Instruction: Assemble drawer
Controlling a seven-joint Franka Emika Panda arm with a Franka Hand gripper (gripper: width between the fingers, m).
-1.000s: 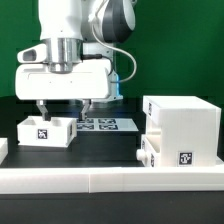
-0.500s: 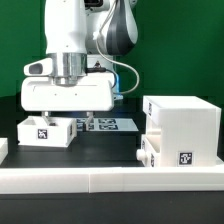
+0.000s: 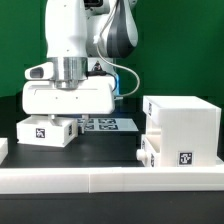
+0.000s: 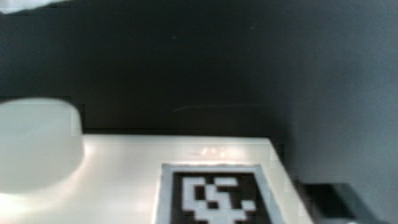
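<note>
A small white open-topped tray [image 3: 40, 133] with a square tag on its front sits at the exterior view's left. My gripper [image 3: 63, 121] is down on it, jaws open. One finger reaches into the tray and the other finger [image 3: 85, 121] hangs just past its right wall. The fingertips are partly hidden. The large white cube housing [image 3: 185, 125] stands at the exterior view's right, with a small tagged drawer set into its lower left side. The wrist view shows a white tray surface with a tag [image 4: 215, 192] very close and blurred.
The marker board [image 3: 108, 124] lies on the black table behind the tray. A low white border wall [image 3: 110, 181] runs along the front. A white piece [image 3: 3, 149] shows at the far left edge. The green backdrop is behind the arm.
The gripper has come straight down over the left tray, from above it to fingers around its right wall. The tray has turned slightly; the housing has not moved.
</note>
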